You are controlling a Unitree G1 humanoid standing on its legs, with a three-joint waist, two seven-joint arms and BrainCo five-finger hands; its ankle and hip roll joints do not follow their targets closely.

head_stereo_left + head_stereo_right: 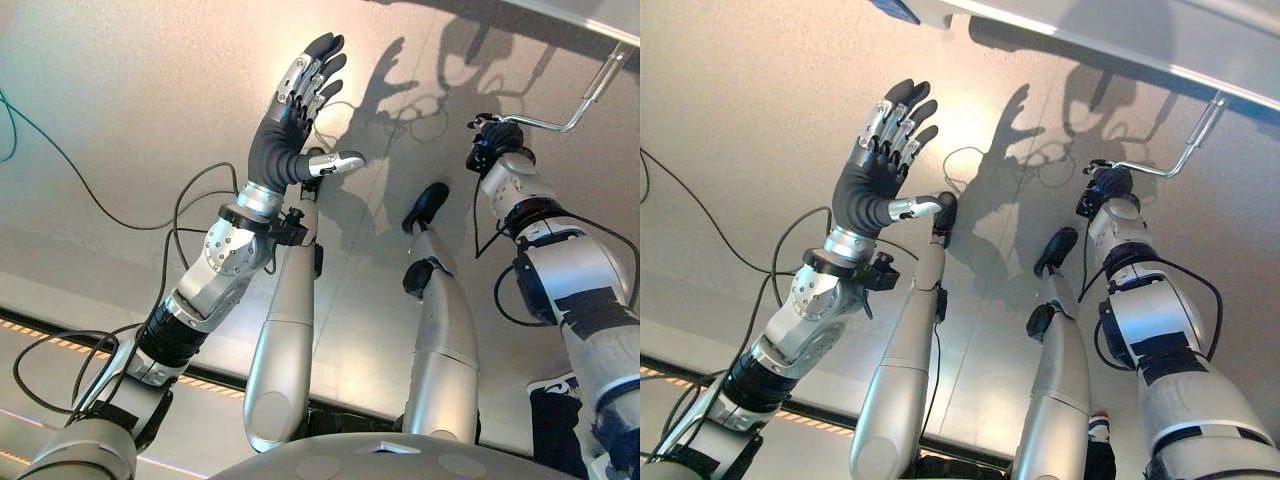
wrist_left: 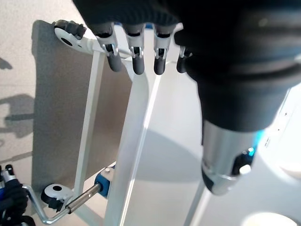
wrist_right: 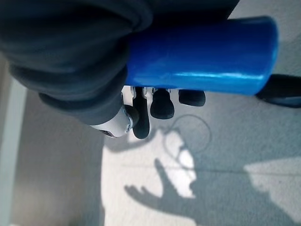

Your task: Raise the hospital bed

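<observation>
The bed's crank is a bent metal rod (image 1: 572, 120) running from under the bed frame (image 1: 1110, 38) at the upper right. Its blue handle (image 3: 202, 52) lies in my right hand (image 1: 493, 148), whose fingers (image 3: 162, 103) curl round it. The left wrist view shows the same crank rod (image 2: 70, 205) with a blue collar at the foot of the white bed frame (image 2: 136, 141), and my right hand (image 2: 11, 200) at its end. My left hand (image 1: 300, 95) is raised off to the left of the crank, fingers straight and spread, holding nothing.
The bed stands on castor wheels (image 2: 64, 35), one of them beside the crank (image 2: 54, 193). Pale floor lies under both arms. A dark strip with a yellow dashed line (image 1: 60, 345) crosses the floor at the lower left.
</observation>
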